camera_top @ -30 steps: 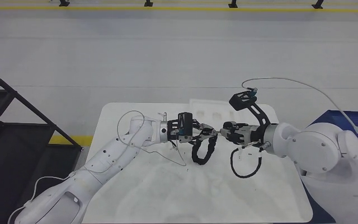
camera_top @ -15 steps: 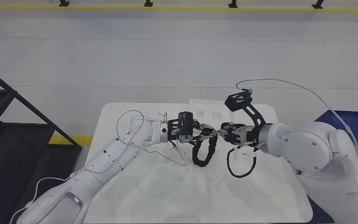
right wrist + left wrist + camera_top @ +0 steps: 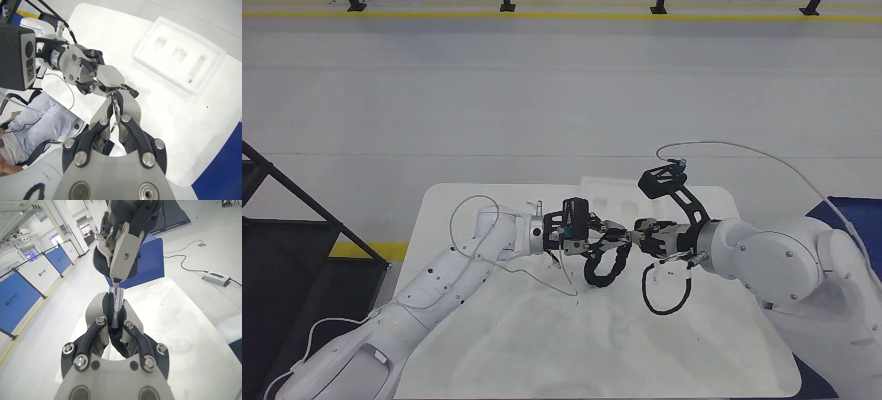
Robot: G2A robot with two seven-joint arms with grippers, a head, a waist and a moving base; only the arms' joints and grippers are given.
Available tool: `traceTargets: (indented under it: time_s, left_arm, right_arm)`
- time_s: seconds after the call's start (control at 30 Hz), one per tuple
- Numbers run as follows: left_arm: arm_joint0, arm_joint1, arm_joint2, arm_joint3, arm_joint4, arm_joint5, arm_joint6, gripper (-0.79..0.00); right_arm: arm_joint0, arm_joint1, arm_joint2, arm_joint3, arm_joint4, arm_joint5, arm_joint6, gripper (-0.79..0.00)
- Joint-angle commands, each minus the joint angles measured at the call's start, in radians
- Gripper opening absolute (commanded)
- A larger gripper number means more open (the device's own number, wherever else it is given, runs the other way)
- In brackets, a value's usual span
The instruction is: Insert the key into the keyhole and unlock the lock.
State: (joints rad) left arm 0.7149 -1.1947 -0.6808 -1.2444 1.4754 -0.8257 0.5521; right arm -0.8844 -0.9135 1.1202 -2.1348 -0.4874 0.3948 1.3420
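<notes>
Right claw (image 3: 634, 237) has edged closer to the left claw (image 3: 604, 238) over the last second, and the two now meet nose to nose above the white tabletop (image 3: 492, 330), midway along its far edge.

From above, the pair form one line running parallel to that far edge, with the lock's black cable loop (image 3: 607, 268) hanging below them. A white foam tray (image 3: 604, 187) lies on the tabletop by the far edge.

The left wrist view gives the detail the overhead view cannot. The left claw (image 3: 115, 302) is pressed onto the lock (image 3: 116, 306), a chrome cylinder whose long axis points straight out toward the other claw. The key (image 3: 115, 284) meets the cylinder's end face, blade on the same axis and pointing back at the left claw. How deep it sits cannot be told.

The right wrist view shows the right claw (image 3: 116, 96) pinching the key (image 3: 116, 110) by its flat head, edge-on.
</notes>
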Motion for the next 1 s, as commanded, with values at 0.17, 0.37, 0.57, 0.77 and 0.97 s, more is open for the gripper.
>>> traceTargets:
  time_s: [0.17,0.37,0.57,0.77,0.97]
  left_arm:
    - [0.012,-0.001,-0.014,0.005,0.014,0.012,0.026,-0.785]
    - [0.022,-0.001,-0.026,0.006,0.028,0.012,0.054,-0.785]
    - [0.028,-0.001,-0.035,0.004,0.037,0.012,0.070,-0.785]
    - [0.033,-0.003,-0.043,0.003,0.046,0.011,0.077,-0.785]
    - [0.036,-0.005,-0.049,0.002,0.053,0.008,0.081,-0.785]
  right_arm:
    - [-0.011,-0.003,0.019,0.023,0.078,0.014,-0.030,-0.785]
    - [-0.029,-0.003,0.047,0.036,0.143,0.011,-0.056,-0.785]
    - [-0.034,-0.001,0.055,0.041,0.163,0.000,-0.057,-0.785]
    - [-0.035,0.000,0.055,0.046,0.184,-0.005,-0.065,-0.785]
    - [-0.036,0.001,0.056,0.051,0.194,-0.009,-0.073,-0.785]
